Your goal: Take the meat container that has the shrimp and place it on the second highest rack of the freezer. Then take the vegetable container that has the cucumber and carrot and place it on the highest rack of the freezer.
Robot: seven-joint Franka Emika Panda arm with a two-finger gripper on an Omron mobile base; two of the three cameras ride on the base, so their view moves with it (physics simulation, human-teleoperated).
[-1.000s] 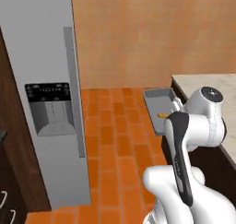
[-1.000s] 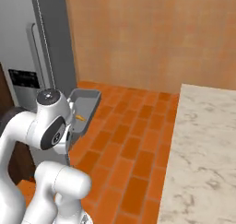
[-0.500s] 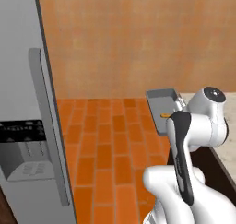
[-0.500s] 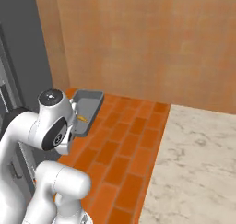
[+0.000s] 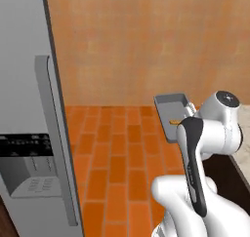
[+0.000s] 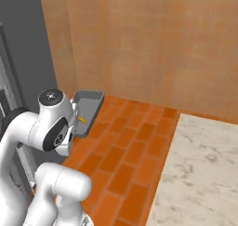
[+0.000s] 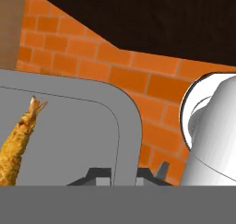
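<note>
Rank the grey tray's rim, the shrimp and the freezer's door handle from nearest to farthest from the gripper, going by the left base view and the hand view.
1. Grey tray: its rim sits pinched in the shut gripper.
2. Shrimp: inside the tray, off to one side of the fingers.
3. Freezer door handle: across the brick floor, far left in the left base view.

— We see a plain grey tray with a golden-orange, speckled shrimp in it, just above the dark fingertips.

— And past the tray we see an orange brick floor, a mottled tan wall, a silver-grey freezer and a veined white counter.
</note>
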